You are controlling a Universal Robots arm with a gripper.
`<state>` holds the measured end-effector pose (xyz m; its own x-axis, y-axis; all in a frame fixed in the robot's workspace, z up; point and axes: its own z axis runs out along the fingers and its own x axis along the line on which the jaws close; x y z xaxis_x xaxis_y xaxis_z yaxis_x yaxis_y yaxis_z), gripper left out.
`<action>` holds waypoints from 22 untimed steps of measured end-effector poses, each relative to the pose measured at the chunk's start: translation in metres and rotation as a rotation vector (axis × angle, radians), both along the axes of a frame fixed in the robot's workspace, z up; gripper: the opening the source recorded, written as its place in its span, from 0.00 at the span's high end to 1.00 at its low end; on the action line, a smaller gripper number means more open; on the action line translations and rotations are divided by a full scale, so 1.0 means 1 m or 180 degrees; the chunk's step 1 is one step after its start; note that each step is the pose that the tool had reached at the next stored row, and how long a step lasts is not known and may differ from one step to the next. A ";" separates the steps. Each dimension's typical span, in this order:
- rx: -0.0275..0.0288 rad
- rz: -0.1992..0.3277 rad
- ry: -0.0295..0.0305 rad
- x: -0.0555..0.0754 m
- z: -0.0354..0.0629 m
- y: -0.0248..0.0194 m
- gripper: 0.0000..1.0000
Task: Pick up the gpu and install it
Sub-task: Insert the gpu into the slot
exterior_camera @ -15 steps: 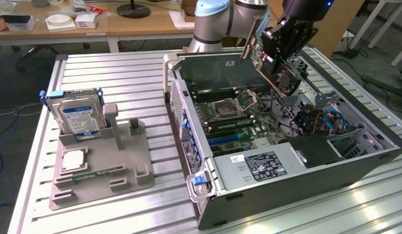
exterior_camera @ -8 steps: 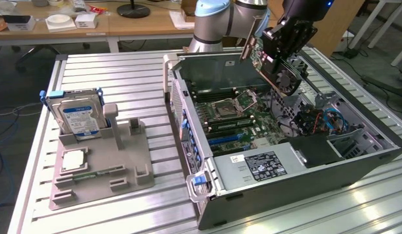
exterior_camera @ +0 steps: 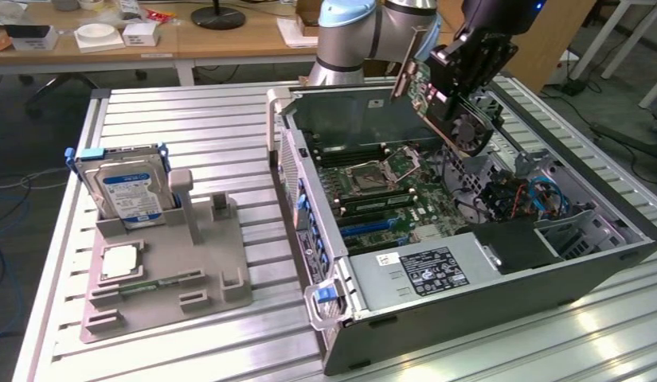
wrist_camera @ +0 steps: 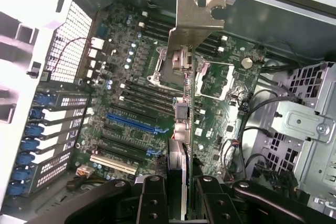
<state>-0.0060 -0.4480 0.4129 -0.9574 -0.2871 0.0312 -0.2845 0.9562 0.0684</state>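
Note:
The gpu (exterior_camera: 447, 103), a dark circuit card with a fan and a pale metal bracket strip, hangs tilted above the open computer case (exterior_camera: 306, 183). My gripper (exterior_camera: 452, 62) is shut on its upper edge. In the wrist view the gpu (wrist_camera: 195, 30) is seen edge-on, bracket end farthest from the camera, clamped between the black fingers (wrist_camera: 152, 198) of the gripper (wrist_camera: 181, 190). Below it lies the motherboard (wrist_camera: 131, 77) with its blue expansion slots (wrist_camera: 134, 124), and the card is still well clear of them.
On the exterior view's left a grey fixture (exterior_camera: 217, 278) holds an upright hard drive (exterior_camera: 127, 191), a processor (exterior_camera: 121, 261) and a memory stick (exterior_camera: 147, 285). Inside the case are the power supply (exterior_camera: 435, 270), cables (exterior_camera: 519, 199) and a drive cage (wrist_camera: 304, 124).

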 end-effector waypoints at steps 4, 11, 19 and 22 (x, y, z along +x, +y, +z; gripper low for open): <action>0.0000 0.0094 0.0000 0.000 0.0000 0.0000 0.73; 0.0000 0.0329 0.0000 0.000 0.0000 0.0000 0.73; 0.0000 0.0575 0.0000 0.000 0.0000 0.0000 0.73; 0.0000 0.0665 0.0000 0.000 0.0000 0.0000 0.73</action>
<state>-0.0060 -0.4480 0.4129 -0.8771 -0.4793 0.0312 -0.4766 0.8765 0.0684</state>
